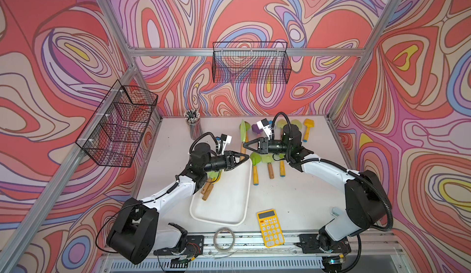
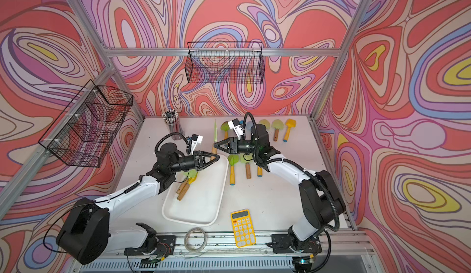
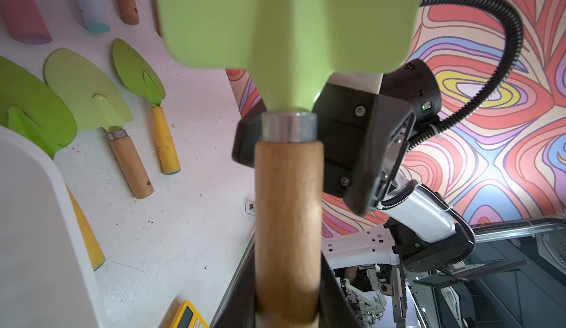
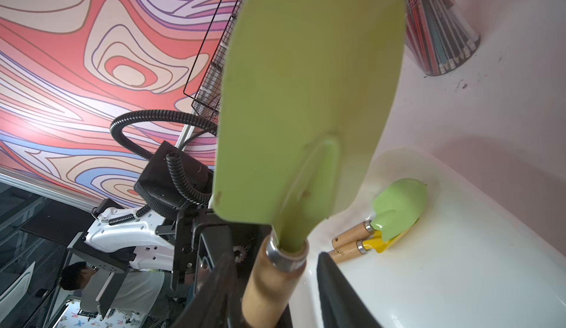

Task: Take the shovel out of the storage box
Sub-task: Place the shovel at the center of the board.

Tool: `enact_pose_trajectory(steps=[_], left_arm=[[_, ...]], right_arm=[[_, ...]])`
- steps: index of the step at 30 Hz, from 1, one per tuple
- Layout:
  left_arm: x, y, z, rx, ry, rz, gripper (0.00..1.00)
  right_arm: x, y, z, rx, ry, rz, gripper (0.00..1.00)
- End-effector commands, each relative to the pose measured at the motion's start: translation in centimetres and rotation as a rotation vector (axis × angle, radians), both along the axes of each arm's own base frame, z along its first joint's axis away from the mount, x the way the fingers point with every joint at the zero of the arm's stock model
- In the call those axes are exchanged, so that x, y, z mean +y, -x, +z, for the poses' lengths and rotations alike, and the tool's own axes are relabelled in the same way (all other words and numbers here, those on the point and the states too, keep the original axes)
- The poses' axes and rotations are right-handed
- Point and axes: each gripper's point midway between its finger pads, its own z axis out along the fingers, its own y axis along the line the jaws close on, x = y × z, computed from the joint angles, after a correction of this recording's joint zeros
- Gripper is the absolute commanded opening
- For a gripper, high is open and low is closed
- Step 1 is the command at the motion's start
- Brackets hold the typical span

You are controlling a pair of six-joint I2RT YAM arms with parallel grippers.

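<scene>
Just past the box's (image 1: 224, 203) far corner, the left gripper (image 1: 245, 158) clamps the lifted shovel's (image 1: 242, 130) handle while the right gripper (image 1: 245, 145) sits slack around it, seemingly mid-handover and needing one sure grip before set-down.

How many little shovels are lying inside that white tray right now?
2: a green shovel overlapping a yellow shovel, side by side near the white tray's left wall. The left arm overhead could hide another.

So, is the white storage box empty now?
No, a green shovel and a yellow shovel lie inside the storage box.
</scene>
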Motion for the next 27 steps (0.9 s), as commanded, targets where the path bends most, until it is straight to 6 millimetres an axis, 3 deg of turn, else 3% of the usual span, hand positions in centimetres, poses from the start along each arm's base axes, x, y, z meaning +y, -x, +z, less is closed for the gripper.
enact_pose_trajectory(steps=[1, 6, 12, 17, 18, 21, 22, 25, 27], left_arm=[[-0.6, 0.7, 0.9, -0.045, 0.037, -0.035, 0.00], [-0.8, 1.0, 0.7, -0.041, 0.047, -0.038, 0.00], [-0.8, 1.0, 0.5, -0.036, 0.047, -0.036, 0.00], [-0.8, 1.1, 0.1, -0.028, 0.042, -0.043, 0.00], [-0.7, 1.2, 0.0, -0.025, 0.036, -0.043, 0.09], [-0.4, 1.1, -0.5, -0.027, -0.004, -0.026, 0.56], [-0.2, 1.1, -0.7, -0.026, -0.022, -0.019, 0.67], [1.2, 0.5, -1.3, -0.021, -0.088, 0.028, 0.89], [2.5, 0.0, -2.0, -0.015, -0.147, 0.071, 0.98]], right_arm=[[0.5, 0.0, 1.3, -0.025, -0.037, 0.025, 0.47], [0.6, -0.1, 1.4, -0.014, -0.046, 0.025, 0.44], [0.6, -0.5, 0.9, 0.006, -0.040, -0.002, 0.26], [0.6, -0.7, 1.0, 0.007, -0.046, -0.009, 0.19], [0.6, -0.7, 1.0, 0.010, -0.048, -0.008, 0.18], [0.5, -0.8, 0.7, 0.018, -0.038, -0.012, 0.18], [0.4, -0.9, 0.7, 0.017, -0.036, -0.015, 0.18], [-0.1, -1.1, 0.6, 0.016, -0.022, -0.035, 0.19], [-0.7, -1.5, 0.3, 0.027, -0.002, -0.056, 0.19]])
